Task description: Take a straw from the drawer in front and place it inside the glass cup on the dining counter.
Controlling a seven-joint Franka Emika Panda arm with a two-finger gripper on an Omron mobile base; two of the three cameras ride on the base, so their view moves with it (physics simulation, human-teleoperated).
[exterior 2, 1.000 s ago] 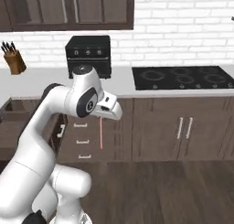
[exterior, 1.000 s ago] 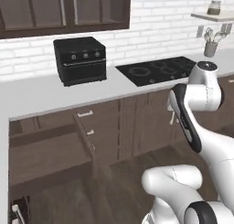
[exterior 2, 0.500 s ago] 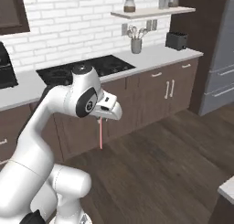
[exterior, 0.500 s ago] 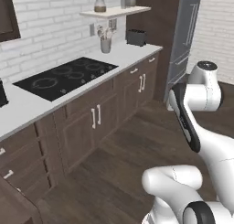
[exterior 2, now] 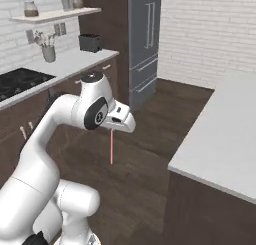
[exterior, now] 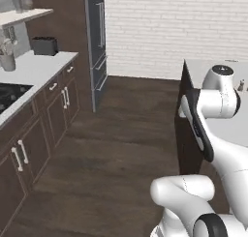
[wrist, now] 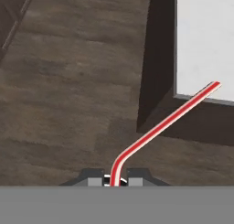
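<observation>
straw [exterior 2: 111, 148] | pinched in hand [exterior 2: 113, 130] | hanging below it

1. The white worktop [exterior 2: 220, 134] of the island is cut off by the right edge.
2. Small items [exterior: 239, 84] on that worktop, behind the arm, are too small to identify.

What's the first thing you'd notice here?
A thin red straw hangs straight down from the white robot's pincer above the dark wooden floor. Just to its right stands the big dining counter with its plain white top.
</observation>
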